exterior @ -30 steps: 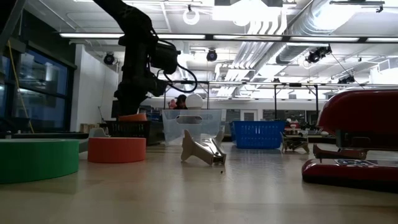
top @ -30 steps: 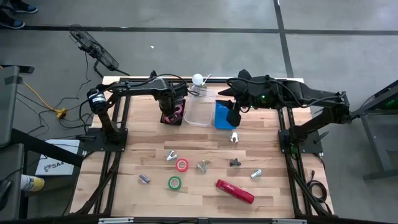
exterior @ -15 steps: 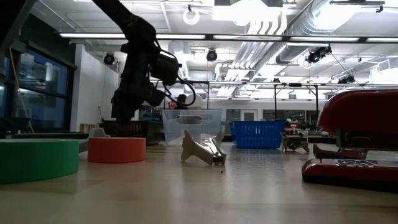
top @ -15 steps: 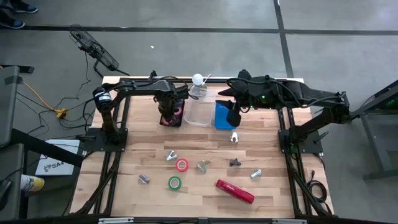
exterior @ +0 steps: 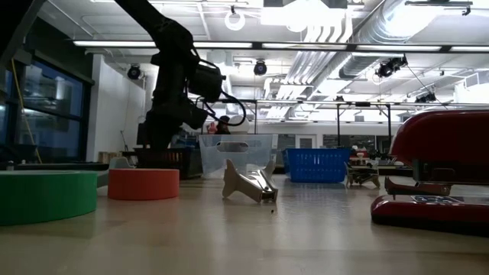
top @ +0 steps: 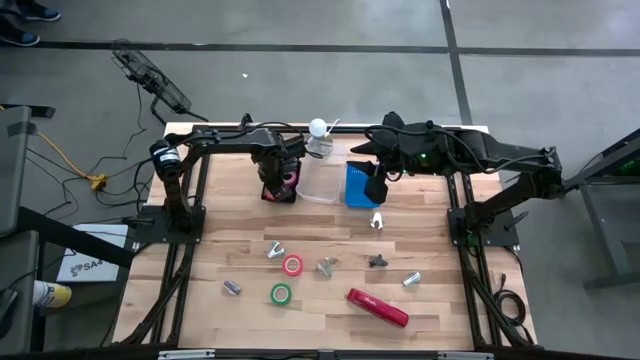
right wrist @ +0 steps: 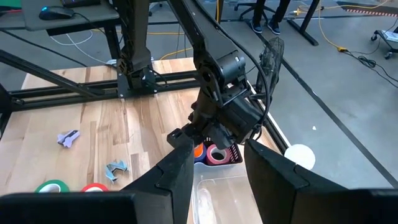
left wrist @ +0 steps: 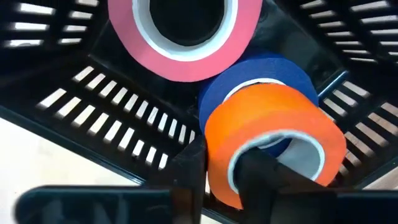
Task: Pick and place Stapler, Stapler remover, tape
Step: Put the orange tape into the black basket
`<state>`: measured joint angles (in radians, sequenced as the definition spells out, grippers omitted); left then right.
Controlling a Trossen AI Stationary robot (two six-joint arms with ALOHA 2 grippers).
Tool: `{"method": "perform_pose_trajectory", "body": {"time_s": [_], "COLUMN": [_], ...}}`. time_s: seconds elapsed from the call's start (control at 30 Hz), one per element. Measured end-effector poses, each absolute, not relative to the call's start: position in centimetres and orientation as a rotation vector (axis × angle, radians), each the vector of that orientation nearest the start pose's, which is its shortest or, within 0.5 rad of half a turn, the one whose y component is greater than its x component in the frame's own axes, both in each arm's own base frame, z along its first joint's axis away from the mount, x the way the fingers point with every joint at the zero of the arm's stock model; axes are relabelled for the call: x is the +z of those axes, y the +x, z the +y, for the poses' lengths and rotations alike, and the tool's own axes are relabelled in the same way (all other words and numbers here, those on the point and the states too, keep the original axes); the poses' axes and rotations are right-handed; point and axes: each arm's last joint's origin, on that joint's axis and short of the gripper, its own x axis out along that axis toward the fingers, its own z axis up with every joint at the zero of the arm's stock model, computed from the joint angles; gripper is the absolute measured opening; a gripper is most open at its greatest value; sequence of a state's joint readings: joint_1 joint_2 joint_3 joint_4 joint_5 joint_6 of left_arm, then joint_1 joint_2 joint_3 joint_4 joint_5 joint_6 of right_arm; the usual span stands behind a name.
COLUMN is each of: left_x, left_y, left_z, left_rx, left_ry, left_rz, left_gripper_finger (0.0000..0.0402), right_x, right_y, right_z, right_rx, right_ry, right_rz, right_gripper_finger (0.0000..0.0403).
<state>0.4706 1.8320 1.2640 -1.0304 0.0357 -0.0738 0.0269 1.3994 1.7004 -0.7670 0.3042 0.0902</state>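
Lowered since a second ago, left pincer [left wrist: 217, 186] sits in the black basket [top: 277, 184] at eleven o'clock, fingers parting off an orange tape [left wrist: 273, 140]; next, lift clear. Right pincer [right wrist: 214, 165] waits apart.

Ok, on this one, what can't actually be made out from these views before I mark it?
- Left gripper, high view: the arm's wrist covers the fingers and most of the black basket.
- Orange tape roll, left wrist view: grip unclear; one dark finger reaches into its core, the other is at the roll's outer left side.
- Blue roll, left wrist view: mostly behind the orange one.
- Stapler, low view: cut off by the picture's right edge.
- Small metal pieces, such as, high view: too small to identify.
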Motion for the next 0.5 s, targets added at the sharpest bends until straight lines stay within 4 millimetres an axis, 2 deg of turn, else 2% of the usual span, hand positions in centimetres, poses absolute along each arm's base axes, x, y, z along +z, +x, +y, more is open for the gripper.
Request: {"method": "perform_pose_trajectory", "body": {"time_s": [0.23, 0.33, 0.5], "left_x": [18.2, 18.8, 20.6], "left_y": [29.0, 29.1, 29.7], "left_z": [14.7, 14.7, 15.1], "left_rx": [0.397, 0.399, 0.414], "left_ry": [-0.456, -0.458, -0.441], "left_rz": [1.534, 1.54, 1.522], "left_gripper_finger": [0.0166, 0.018, 0.0181], "right_x": [45.1, 45.1, 45.0], "right_y": [27.7, 27.6, 27.6], "right_z": [-0.1, -0.1, -0.1], "right_rx": [-0.293, -0.293, -0.294], "right_ry": [0.011, 0.011, 0.012], "right_rz": [0.449, 0.449, 0.46], "right_gripper_finger": [0.0134, 0.0134, 0.0134]}}
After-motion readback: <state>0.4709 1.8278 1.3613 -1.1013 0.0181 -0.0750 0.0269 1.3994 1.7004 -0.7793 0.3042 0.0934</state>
